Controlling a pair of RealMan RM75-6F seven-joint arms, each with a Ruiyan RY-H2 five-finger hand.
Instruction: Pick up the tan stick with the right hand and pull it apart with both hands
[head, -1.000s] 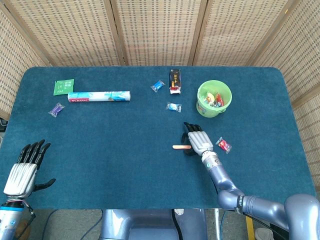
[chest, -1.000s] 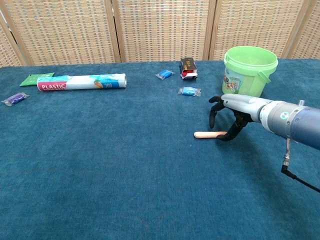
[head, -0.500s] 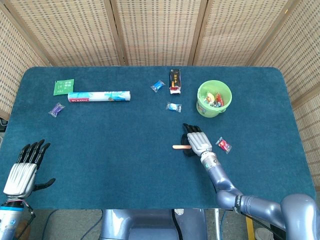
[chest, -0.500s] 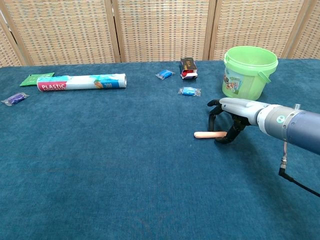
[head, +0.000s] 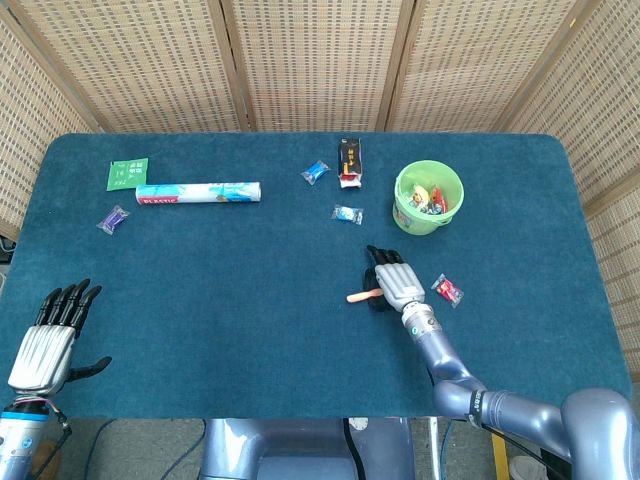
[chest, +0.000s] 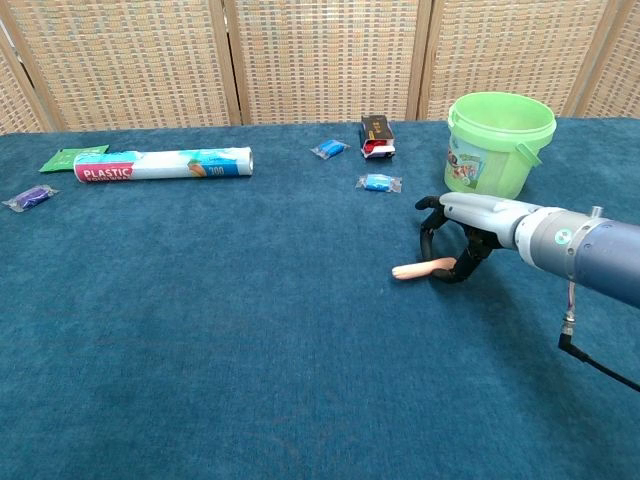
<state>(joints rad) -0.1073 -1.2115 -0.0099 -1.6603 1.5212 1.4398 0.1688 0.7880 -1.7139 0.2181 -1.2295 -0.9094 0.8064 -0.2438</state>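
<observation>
The tan stick (head: 359, 296) (chest: 418, 269) lies slightly right of the table's middle, its right end raised and tilted toward my right hand (head: 396, 279) (chest: 468, 228). That hand arches over the stick's right end, and its dark fingers curl around and pinch it. The stick's left end points left and stays low over the blue cloth. My left hand (head: 46, 338) hovers at the near left edge of the table with fingers spread and nothing in it; the chest view does not show it.
A green bucket (head: 429, 197) (chest: 500, 140) of sweets stands just behind the right hand. A red wrapper (head: 447, 290) lies to its right and a blue wrapper (chest: 378, 183) behind it. A dark box (head: 350, 158), a plastic roll (head: 198, 192) and small packets lie further back.
The right hand's fingers have closed on the stick's right end. The stick has tilted and shifted slightly right, with that end lifted. The left hand has not moved.
</observation>
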